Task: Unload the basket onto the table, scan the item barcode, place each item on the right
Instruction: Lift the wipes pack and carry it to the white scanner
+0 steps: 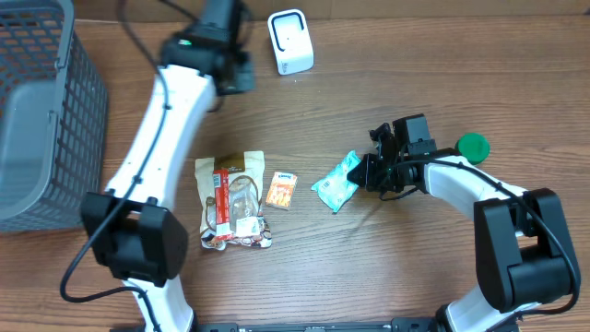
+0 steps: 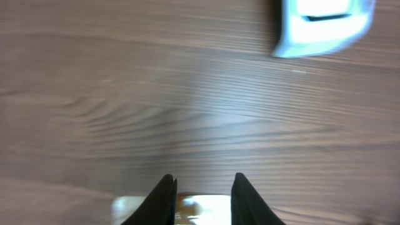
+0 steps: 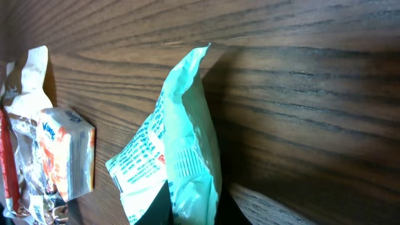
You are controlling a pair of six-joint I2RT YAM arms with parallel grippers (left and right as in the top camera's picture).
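Note:
The item is a mint-green snack packet (image 1: 336, 182) right of the table's centre, and my right gripper (image 1: 367, 172) is shut on its right end. In the right wrist view the packet (image 3: 187, 125) stands on edge between the dark jaws of that gripper (image 3: 194, 209). A printed barcode (image 3: 184, 164) shows on its face. The white scanner (image 1: 290, 41) stands at the back of the table. My left gripper (image 1: 236, 74) hovers just left of it. Seen from the left wrist, its jaws (image 2: 203, 178) stand narrowly open over bare wood, with the scanner (image 2: 325, 25) blurred at the top right.
A clear bag of snacks (image 1: 235, 203) and a small orange packet (image 1: 281, 190) lie left of the green packet. A grey wire basket (image 1: 37, 111) fills the far left. A green round lid (image 1: 473, 145) lies beside the right arm.

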